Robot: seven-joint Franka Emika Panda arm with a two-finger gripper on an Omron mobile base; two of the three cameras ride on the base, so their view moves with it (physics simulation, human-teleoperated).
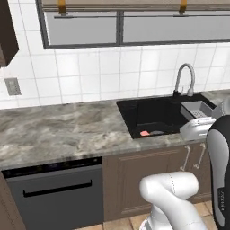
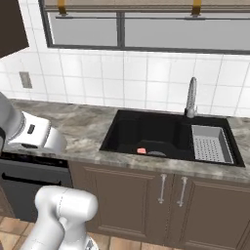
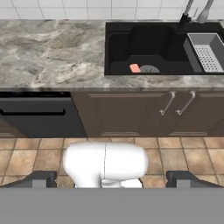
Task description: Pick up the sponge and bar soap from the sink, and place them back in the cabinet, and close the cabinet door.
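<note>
The black sink (image 1: 134, 123) (image 2: 114, 136) (image 3: 114, 52) is set in the grey marbled counter. The pink bar soap (image 1: 144, 133) (image 2: 141, 151) (image 3: 135, 68) lies on the basin floor beside the round drain. The sponge is out of view. A dark brown corner of the wall cabinet (image 1: 6, 31) (image 2: 10, 24) shows at the upper left; I cannot make out the cabinet door. In the hand view my gripper (image 3: 111, 180) is open and empty, its fingertips (image 3: 41, 179) wide apart. It hangs well back from the counter, above the floor, looking toward the sink.
A grey dish rack (image 1: 197, 109) (image 2: 210, 142) (image 3: 208, 51) fills the sink's right end, under the chrome faucet (image 1: 185, 76) (image 2: 191, 97). A black dishwasher (image 1: 54, 193) (image 3: 39, 116) sits under the counter left of the brown base cabinet doors (image 2: 171, 195).
</note>
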